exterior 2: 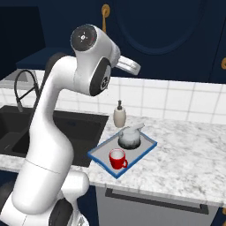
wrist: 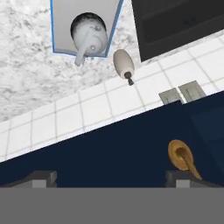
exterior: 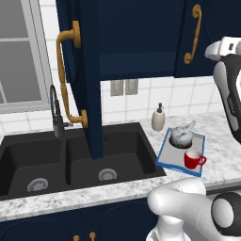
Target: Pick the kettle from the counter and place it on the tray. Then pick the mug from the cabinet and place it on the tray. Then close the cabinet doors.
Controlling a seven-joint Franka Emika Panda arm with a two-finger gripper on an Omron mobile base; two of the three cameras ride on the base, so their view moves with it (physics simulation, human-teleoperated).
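Mug (exterior: 192, 159) and kettle (exterior: 181, 135) both sit on the tray (exterior: 164, 151), mug nearer, kettle behind it with spout angled up toward the backsplash, so both placements look done. Tool (wrist: 111, 178) is empty, tips wide apart, against the cabinet (exterior: 141, 37) above the tray. One cabinet door (exterior: 89, 75) stands open edge-on, long axis vertical; closing remains.

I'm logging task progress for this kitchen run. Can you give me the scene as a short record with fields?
kettle: on the tray, far end, spout up
mug: red, upright on the tray, near end
left cabinet door: swung open over the sink
right cabinet door: looks closed
gripper: fingers apart, holding nothing, facing the cabinet front beside a brass handle
soap dispenser: on the counter behind the tray
remaining: close the open door
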